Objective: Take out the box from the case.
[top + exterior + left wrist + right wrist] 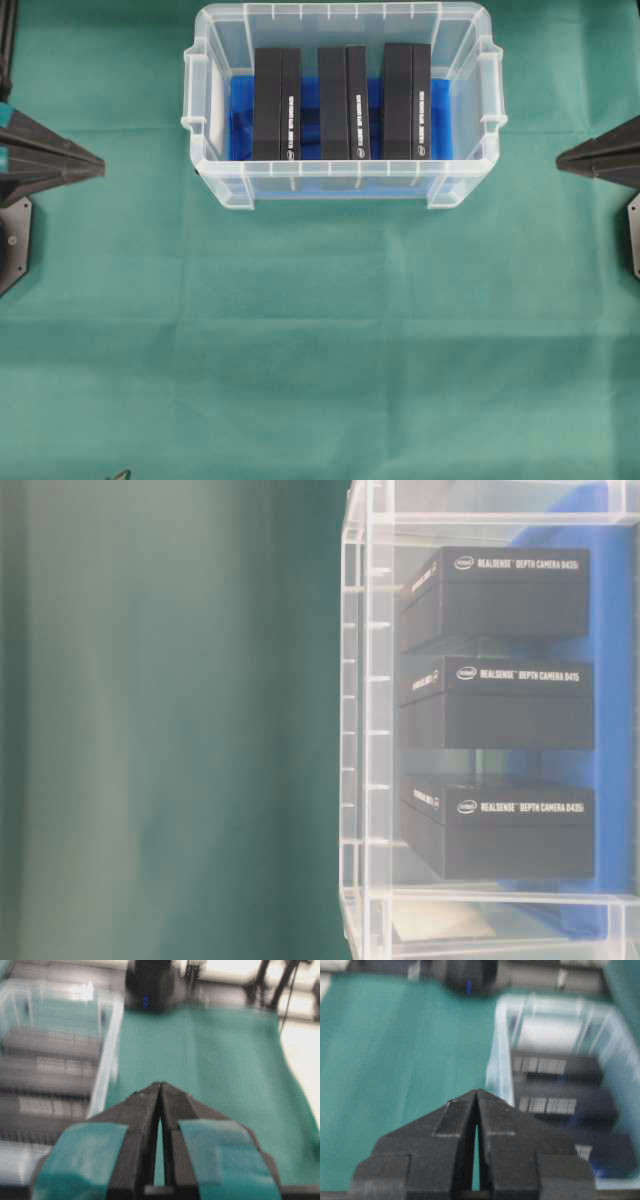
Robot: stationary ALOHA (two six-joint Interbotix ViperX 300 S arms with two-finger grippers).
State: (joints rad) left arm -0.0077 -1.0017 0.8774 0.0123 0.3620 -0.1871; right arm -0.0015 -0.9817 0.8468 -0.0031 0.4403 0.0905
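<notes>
The case [343,190], a clear plastic bin with a rimmed edge and side handles, sits on the green-covered surface [320,350] toward the far middle of the overhead view. Its bottom is lined in bright blue. Inside it three black boxes stand on edge side by side, apart from one another: the left box [277,103], the middle box [343,102] and the right box [407,100].

Through the clear wall in the table-level view, each box carries white lettering with a small oval Intel logo. The top one there reads "REALSENSE DEPTH CAMERA D435i", and the bottom one reads the same. The one between them reads "REALSENSE DEPTH CAMERA D415". More white print runs along the short ends, too small to read. In the wrist views the box sides show blocks of pale print, blurred beyond reading.

The left gripper [100,166] is moving in the air at the left edge of the overhead view, well apart from the case, its jaws pressed together on nothing. The right gripper [560,162] is moving in the air at the right edge, likewise well apart, its jaws also pressed together and empty.
</notes>
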